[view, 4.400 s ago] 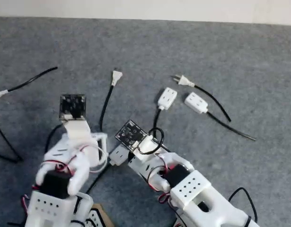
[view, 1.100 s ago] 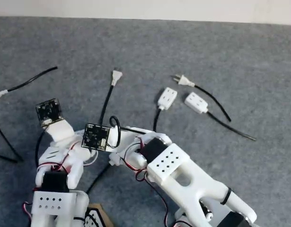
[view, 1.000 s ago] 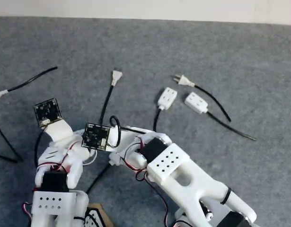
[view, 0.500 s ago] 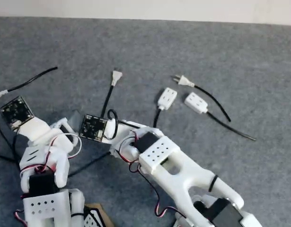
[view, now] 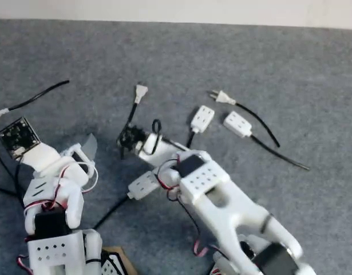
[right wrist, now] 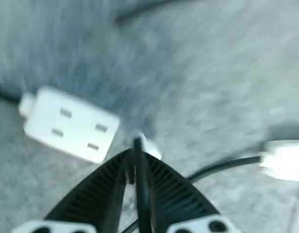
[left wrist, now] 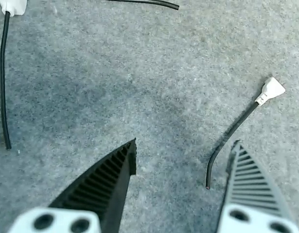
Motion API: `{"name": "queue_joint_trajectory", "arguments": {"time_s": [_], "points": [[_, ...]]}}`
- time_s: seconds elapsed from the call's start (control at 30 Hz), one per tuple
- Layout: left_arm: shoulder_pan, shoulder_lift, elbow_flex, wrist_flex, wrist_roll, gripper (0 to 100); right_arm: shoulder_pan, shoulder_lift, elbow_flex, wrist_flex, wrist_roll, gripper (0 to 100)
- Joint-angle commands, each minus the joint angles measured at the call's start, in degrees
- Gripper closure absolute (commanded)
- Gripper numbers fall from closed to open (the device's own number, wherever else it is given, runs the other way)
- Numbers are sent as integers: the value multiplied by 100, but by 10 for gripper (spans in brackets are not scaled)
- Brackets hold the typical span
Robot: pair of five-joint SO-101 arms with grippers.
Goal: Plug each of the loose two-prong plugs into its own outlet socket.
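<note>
The left arm has swung off leftward. The right claw has pushed forward and closed on the plug cord

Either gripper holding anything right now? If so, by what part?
Left gripper: fingers open, nothing held. Right gripper: shut on a black cord, pinched along its length at the fingertips. Which plug the cord belongs to cannot be told.

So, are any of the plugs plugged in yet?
Done: nothing yet. One plug and a second plug lie loose, away from the white sockets. In hand: the right gripper has its jaws shut on a black cord; the left gripper is open, empty. To do: every plug.
</note>
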Motion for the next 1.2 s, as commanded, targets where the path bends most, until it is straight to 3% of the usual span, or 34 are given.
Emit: {"name": "queue_joint_trajectory", "arguments": {"time_s": [0.0, 0.13, 0.27, 0.6, 0.7, 0.87, 1.07, 1.17], "points": [[13, 31, -31, -26, 35, 691, 312, -1508, -40, 321, -484, 994], [242, 31, 4, 0, 35, 691, 1086, -2985, 84, 919, -747, 994], [286, 31, 4, 9, 35, 691, 2018, -3609, 171, 2035, -378, 990], [286, 31, 4, 9, 35, 691, 3222, -2747, 2070, 1947, 949, 988], [303, 31, 4, 9, 35, 691, 3899, -2396, 1868, 2246, 1345, 981], [585, 31, 13, 9, 35, 691, 4998, -2105, 954, 3064, 2057, 879], [602, 31, 57, 9, 35, 691, 4752, -2044, 426, 3055, 1934, 838], [602, 31, 119, 9, 35, 691, 4585, -2044, 470, 3011, 2347, 838]]}}
